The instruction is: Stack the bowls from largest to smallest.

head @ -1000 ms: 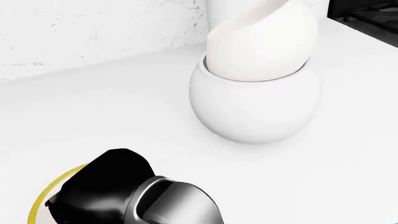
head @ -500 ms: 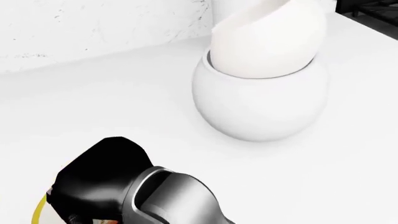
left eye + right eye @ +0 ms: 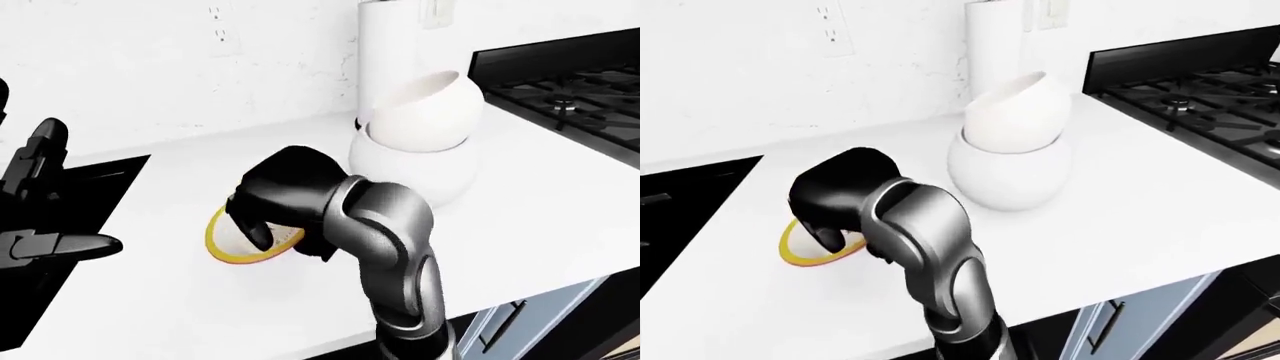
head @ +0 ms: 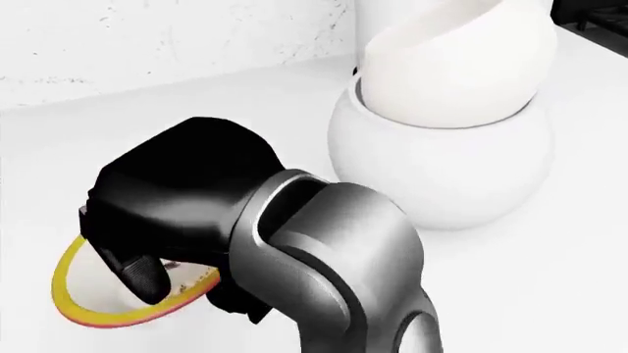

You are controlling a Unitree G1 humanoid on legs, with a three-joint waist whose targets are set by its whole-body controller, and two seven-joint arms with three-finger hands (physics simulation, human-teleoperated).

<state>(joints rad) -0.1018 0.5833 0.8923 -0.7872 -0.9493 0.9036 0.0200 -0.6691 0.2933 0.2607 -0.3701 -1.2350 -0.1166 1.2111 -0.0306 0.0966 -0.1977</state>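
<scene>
While the left robot hand (image 3: pixel 45 217) hangs at about nine o'clock in the left-eye view, its dark fingers spread apart and closed on nothing, a black sink (image 3: pixel 70 225) lies beneath it at the left edge of the white table (image 3: pixel 560 217).

Toward the centre, the yellow-rimmed bowl (image 4: pixel 83 298) is held up off the table, tilted so that its pale inside faces the camera. The right robot hand (image 4: pixel 171 220) sits over the bowl's right side — one dark finger (image 4: pixel 138 276) reaches down inside the rim, and the black palm covers the rest. The fingers clamp the rim. The grey forearm rises from six o'clock in the head view and bends over to the hand.

Further right, at roughly one o'clock from the yellow-rimmed bowl, stands the large white bowl (image 4: pixel 442 173), round-bellied and upright. Nested in its mouth is the medium white bowl (image 4: pixel 451 70), tipped over — its opening leans to the upper left. Behind them a white cylinder (image 3: pixel 395 52) stands against the wall. At the far right, a black stove (image 3: pixel 1200 94) with iron grates adjoins the table.
</scene>
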